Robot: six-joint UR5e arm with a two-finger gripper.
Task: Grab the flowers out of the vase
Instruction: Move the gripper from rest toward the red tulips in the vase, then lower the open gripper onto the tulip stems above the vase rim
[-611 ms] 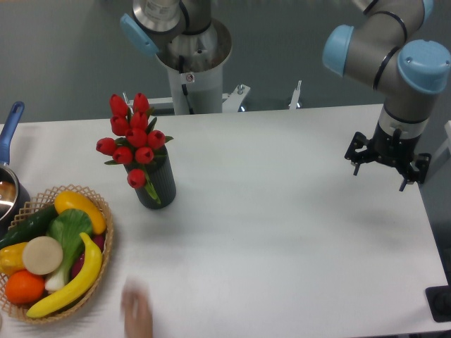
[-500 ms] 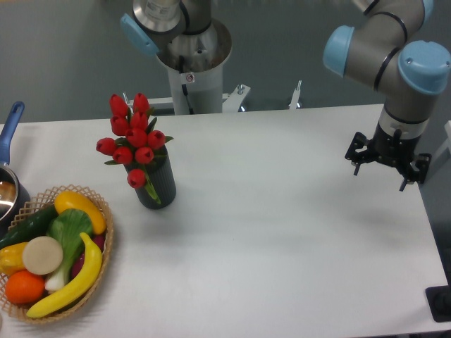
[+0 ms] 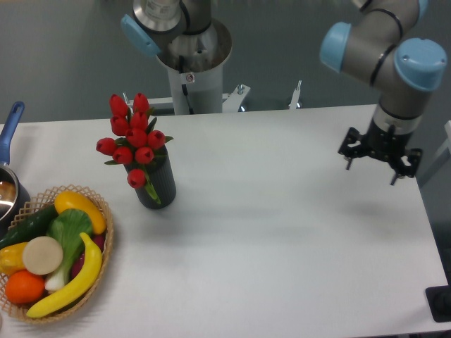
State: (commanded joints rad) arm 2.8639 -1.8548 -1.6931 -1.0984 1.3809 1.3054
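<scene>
A bunch of red tulip flowers [image 3: 132, 137] on green stems stands in the black vase [image 3: 158, 184] at the left of the white table; one bud droops over the vase's front. Far off at the right side of the table, my gripper [image 3: 372, 167] hangs above the surface, pointing down, open, with nothing between its fingers.
A wicker basket [image 3: 103, 266] of fruit and vegetables sits at the front left corner. A blue-handled metal pot [image 3: 8, 166] pokes in at the left edge. The arm's base [image 3: 192, 60] stands behind the table's far edge, just behind the flowers.
A blurred hand at the table's front edge has gone out of view. My gripper has shifted slightly left and away, toward the table's far side.
</scene>
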